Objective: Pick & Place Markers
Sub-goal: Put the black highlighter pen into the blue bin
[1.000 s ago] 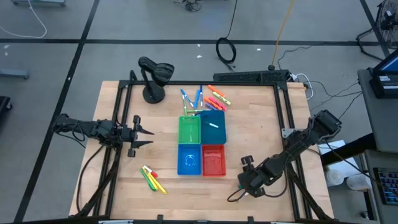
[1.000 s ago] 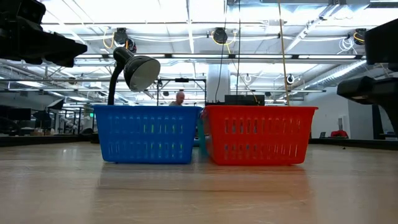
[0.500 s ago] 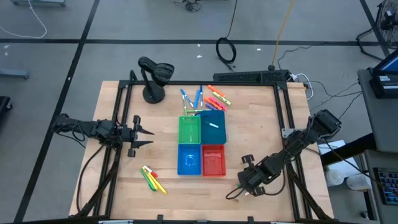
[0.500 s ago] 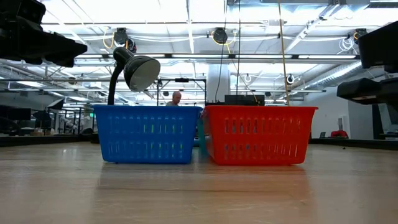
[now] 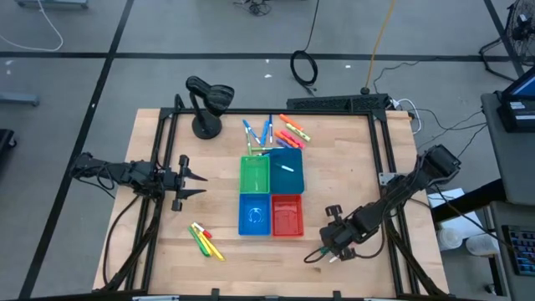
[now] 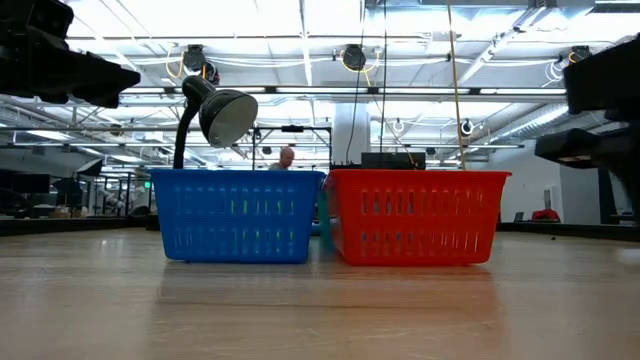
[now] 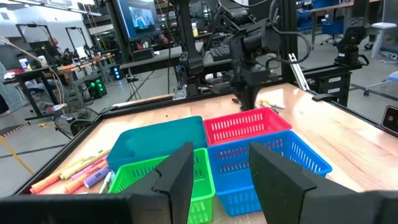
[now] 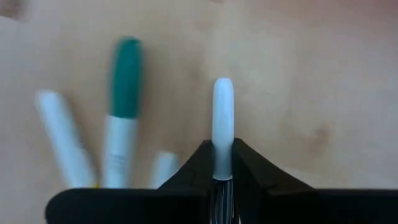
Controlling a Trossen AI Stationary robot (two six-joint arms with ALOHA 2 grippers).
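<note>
My right gripper [image 5: 328, 251] points steeply down near the table's front edge, right of the red bin [image 5: 287, 216]. It is shut on a white marker [image 8: 222, 106]. Other markers lie on the wood beside it, one of them white with a green cap [image 8: 124, 118]. More markers lie behind the bins [image 5: 280, 130] and at the near left [image 5: 205, 241]. One white marker lies in the teal bin [image 5: 288, 168]. My left gripper [image 5: 196, 181] waits open and level at the table's left, pointing at the bins. My right gripper pinches the white marker's barrel [image 8: 222, 135] between its two fingertips [image 8: 200, 163], coming from above. The marker's rounded end sticks out past the fingers over the wood. The fingers hide its other end. I cannot tell whether it is clear of the table.
Four bins stand in a square at the table's middle: green [image 5: 255, 174], teal [image 5: 287, 159], blue [image 5: 254, 215] and red. A black desk lamp [image 5: 205, 100] stands at the far left. A black frame [image 5: 380, 150] runs along the table's edges.
My right gripper has shifted a little, staying near the front edge.
</note>
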